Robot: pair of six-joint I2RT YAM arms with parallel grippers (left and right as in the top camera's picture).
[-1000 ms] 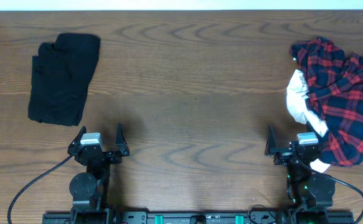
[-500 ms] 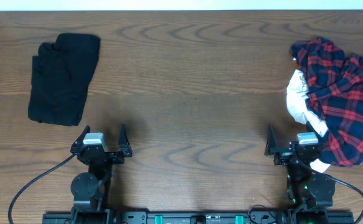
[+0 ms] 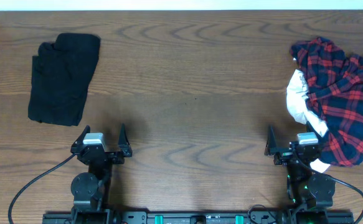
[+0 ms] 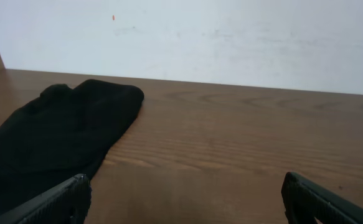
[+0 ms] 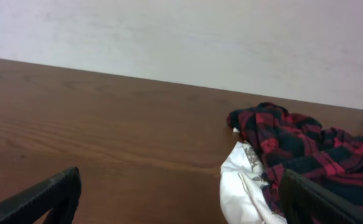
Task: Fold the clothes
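A folded black garment lies at the far left of the table, also seen in the left wrist view. A crumpled red-and-navy plaid piece is heaped over a white piece at the right edge; both show in the right wrist view, plaid and white. My left gripper rests open near the front edge, just below the black garment, holding nothing. My right gripper is open beside the heap, its right finger above the cloth, nothing between its fingers.
The brown wooden table runs between the two piles. A pale wall stands behind the far edge. Cables and the arm bases sit along the front edge.
The left gripper has shifted very slightly; nothing else has moved.
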